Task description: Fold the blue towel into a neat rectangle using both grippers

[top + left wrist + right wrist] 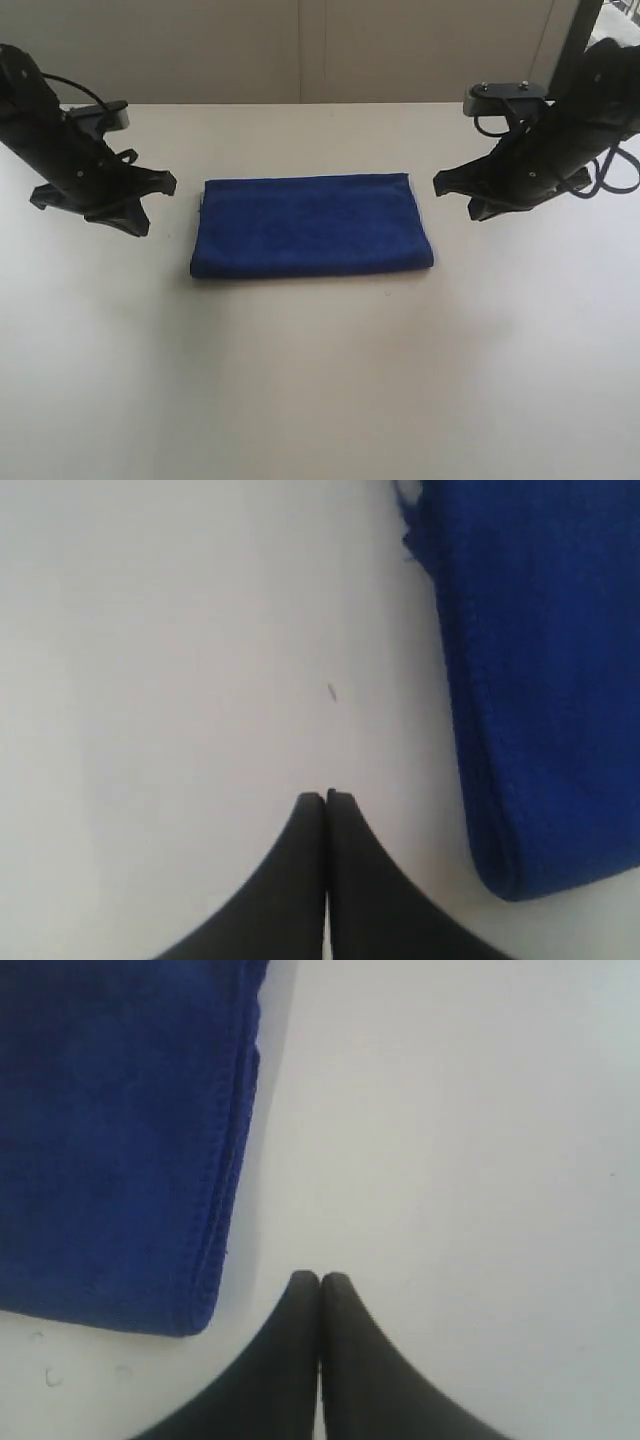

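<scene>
The blue towel (312, 227) lies folded flat in the middle of the white table (320, 380). My left gripper (170, 182) waits just beside its left end, pinched tight with nothing in it. My right gripper (440, 184) waits beside its right end, pinched tight too, holding nothing. Neither touches the towel.

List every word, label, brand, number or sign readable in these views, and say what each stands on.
No readable text in any view.
The blue towel shows no tag or print.
The left gripper and the right gripper are plain black, with no legible marking.
The table bears no writing; the small dark speck on it is no letter.
</scene>
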Controlling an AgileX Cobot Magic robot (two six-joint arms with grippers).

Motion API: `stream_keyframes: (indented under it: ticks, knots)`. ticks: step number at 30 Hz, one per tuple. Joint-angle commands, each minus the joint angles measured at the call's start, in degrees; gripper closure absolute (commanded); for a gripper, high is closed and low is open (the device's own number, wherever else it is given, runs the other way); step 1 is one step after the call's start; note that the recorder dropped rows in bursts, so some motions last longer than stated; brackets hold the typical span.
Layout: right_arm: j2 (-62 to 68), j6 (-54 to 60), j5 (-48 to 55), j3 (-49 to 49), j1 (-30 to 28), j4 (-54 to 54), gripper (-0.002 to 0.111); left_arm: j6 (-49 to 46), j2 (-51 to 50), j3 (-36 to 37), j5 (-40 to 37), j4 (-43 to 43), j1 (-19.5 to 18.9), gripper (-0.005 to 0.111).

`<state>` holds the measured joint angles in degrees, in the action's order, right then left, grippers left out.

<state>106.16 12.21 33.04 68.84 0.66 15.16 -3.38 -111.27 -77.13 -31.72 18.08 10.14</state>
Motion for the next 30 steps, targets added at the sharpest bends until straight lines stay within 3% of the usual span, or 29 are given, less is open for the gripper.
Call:
stream_keyframes:
  ticks: [1,10,17,24,30]
  knots:
    - [1.2,-0.5,0.7,0.6,0.5,1.7,0.108,-0.1,-0.6,-0.1,-1.8,1.5,-0.1,0.107]
    - [1.4,1.1,-1.6,2.1,2.1,8.8,0.108,-4.0,-0.2,-1.5,-2.6,10.7,0.3,0.107]
    - [5.0,1.1,1.9,8.0,3.5,8.9,0.096,-4.5,-1.5,-5.5,-4.2,13.4,2.7,0.107]
    - [8.7,1.7,2.0,9.4,4.2,9.1,0.097,-4.1,-4.6,-5.6,-2.5,14.1,5.0,0.107]
    - [9.7,5.8,0.5,10.9,5.9,9.5,0.108,-4.5,-5.3,-7.0,0.8,15.3,5.3,0.107]
